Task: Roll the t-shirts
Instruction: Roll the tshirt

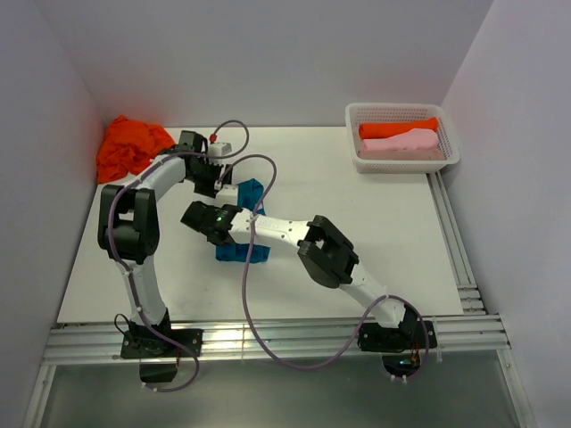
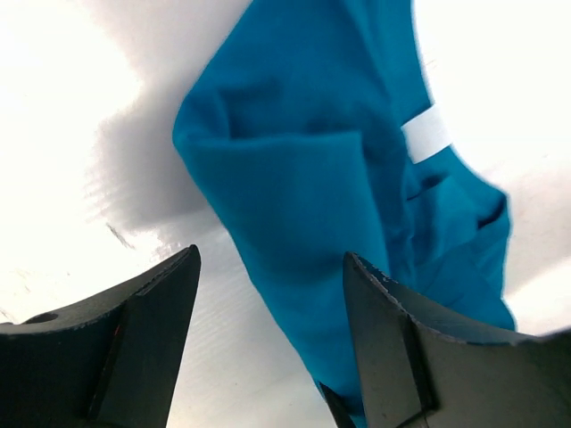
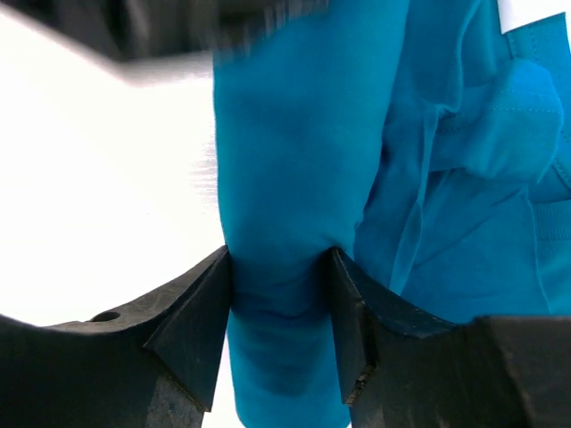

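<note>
Teal shirt point(image 3: 294, 134): we see the right gripper point(image 3: 281, 259) pinching its fold; left gripper point(image 2: 270, 257), at its twelve o'clock, spread.

No legible text anywhere; only a plain white tag point(image 2: 426, 134) on the teal t-shirt point(image 2: 303, 196).

The white table point(image 1: 375, 223) bears a teal t-shirt point(image 1: 251, 193) lying beneath the left gripper point(image 2: 270, 276) and right gripper point(image 3: 278, 267). A crumpled orange t-shirt point(image 1: 129, 147) lies near the left gripper's left side, and a white basket point(image 1: 401, 164) stands well to the right of both.
</note>
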